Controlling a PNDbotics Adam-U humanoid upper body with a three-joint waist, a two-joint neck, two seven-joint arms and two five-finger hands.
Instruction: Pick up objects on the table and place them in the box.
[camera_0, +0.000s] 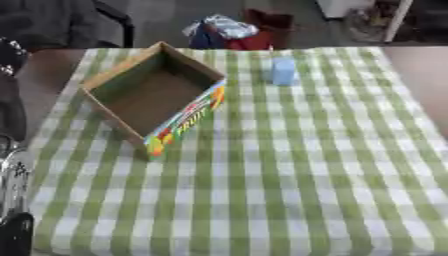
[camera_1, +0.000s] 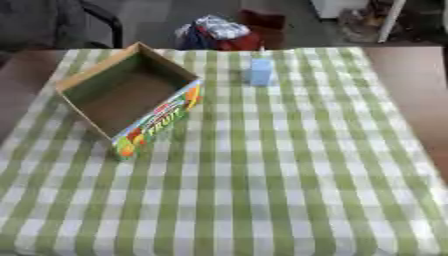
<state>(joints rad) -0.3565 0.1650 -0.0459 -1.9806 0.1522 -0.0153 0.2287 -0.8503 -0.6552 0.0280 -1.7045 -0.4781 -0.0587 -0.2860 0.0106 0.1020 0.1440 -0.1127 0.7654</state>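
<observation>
Left eye view: a table covered in a green and white checked cloth (camera_0: 262, 175) fills most of the scene. An open cardboard box (camera_0: 153, 95) sits on it, turned at an angle, with a bright printed panel on its near right wall. The box looks empty, its brown floor bare. Its open top faces up, so something can be lowered straight in from above. Beyond the box and to its right, well apart from it, a small pale blue block (camera_0: 283, 71) stands upright on the cloth; this appears to be the thing to pick up. Left of the box, along the edge of the scene, dark and silver parts of the robot's left arm (camera_0: 12, 175) show, but no fingers can be made out, so I cannot tell whether that hand is released or clenched.

Right eye view: the same box (camera_1: 131, 95) and blue block (camera_1: 260, 71) appear. No robot hand shows here at all. Nothing is held or touched by either hand. Judging by this, the task has not yet started: the block is still outside the box.
</observation>
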